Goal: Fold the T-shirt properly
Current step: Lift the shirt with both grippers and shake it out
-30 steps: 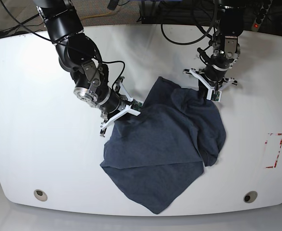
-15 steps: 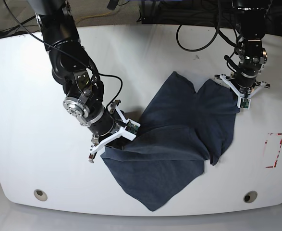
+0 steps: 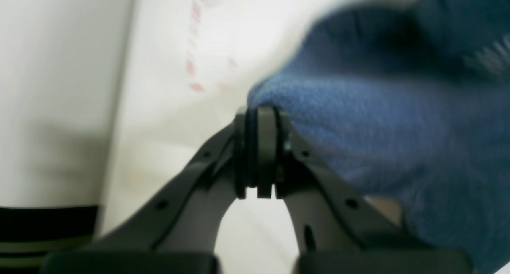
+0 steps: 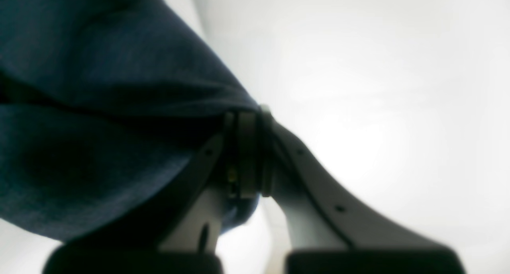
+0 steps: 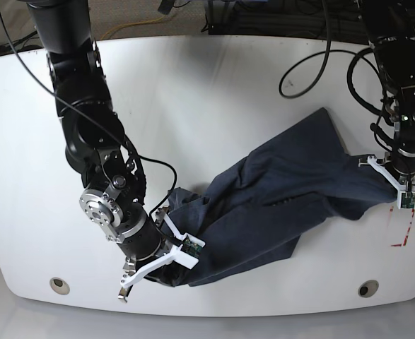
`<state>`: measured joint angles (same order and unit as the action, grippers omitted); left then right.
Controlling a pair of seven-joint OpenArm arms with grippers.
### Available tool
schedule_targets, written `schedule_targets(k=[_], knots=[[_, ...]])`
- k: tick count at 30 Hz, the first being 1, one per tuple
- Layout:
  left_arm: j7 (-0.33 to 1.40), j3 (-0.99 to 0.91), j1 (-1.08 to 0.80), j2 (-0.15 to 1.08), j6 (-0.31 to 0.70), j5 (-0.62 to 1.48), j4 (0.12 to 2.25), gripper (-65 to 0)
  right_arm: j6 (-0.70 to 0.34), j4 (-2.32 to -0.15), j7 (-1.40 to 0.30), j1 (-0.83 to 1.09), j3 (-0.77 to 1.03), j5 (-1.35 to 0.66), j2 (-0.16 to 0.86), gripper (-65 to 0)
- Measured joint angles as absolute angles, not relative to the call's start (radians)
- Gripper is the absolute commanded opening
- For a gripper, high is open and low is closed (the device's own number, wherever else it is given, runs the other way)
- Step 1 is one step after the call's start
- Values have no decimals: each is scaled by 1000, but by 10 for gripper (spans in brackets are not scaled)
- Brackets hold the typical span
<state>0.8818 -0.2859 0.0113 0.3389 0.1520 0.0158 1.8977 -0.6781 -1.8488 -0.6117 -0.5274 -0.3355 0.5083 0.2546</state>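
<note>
The dark slate-blue T-shirt (image 5: 285, 205) is pulled out in a wrinkled band across the white table (image 5: 214, 99), running between my two grippers. At the right of the base view, my left gripper (image 5: 396, 182) is shut on one end of the cloth. Its wrist view shows the closed left gripper (image 3: 259, 146) with the blue T-shirt (image 3: 378, 126) bunched at the tips. Near the front left, my right gripper (image 5: 173, 248) is shut on the other end. There the T-shirt (image 4: 99, 126) drapes over the closed right gripper (image 4: 245, 150).
A red rectangular marking (image 5: 403, 226) lies on the table just below the left gripper. Two round holes (image 5: 59, 285) (image 5: 367, 288) sit near the front edge. Black cables (image 5: 313, 63) trail over the back right of the table.
Both arms have moved apart: the left gripper went right and forward, the right gripper went toward the front left. The shirt was dragged from a heap into a stretched band.
</note>
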Motion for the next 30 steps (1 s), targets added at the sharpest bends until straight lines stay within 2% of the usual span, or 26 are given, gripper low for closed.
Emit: schedule_targets(k=[17, 22, 30], knots=[[1025, -287, 407, 556, 156, 23, 1913, -647, -681, -1718, -632, -873, -336, 501, 258, -650], [1081, -286, 585, 620, 234, 23, 1913, -647, -681, -1710, -629, -969, -336, 500, 258, -650], [1115, -288, 770, 693, 273, 15, 1919, -647, -681, -1755, -678, -1028, -336, 497, 258, -650]])
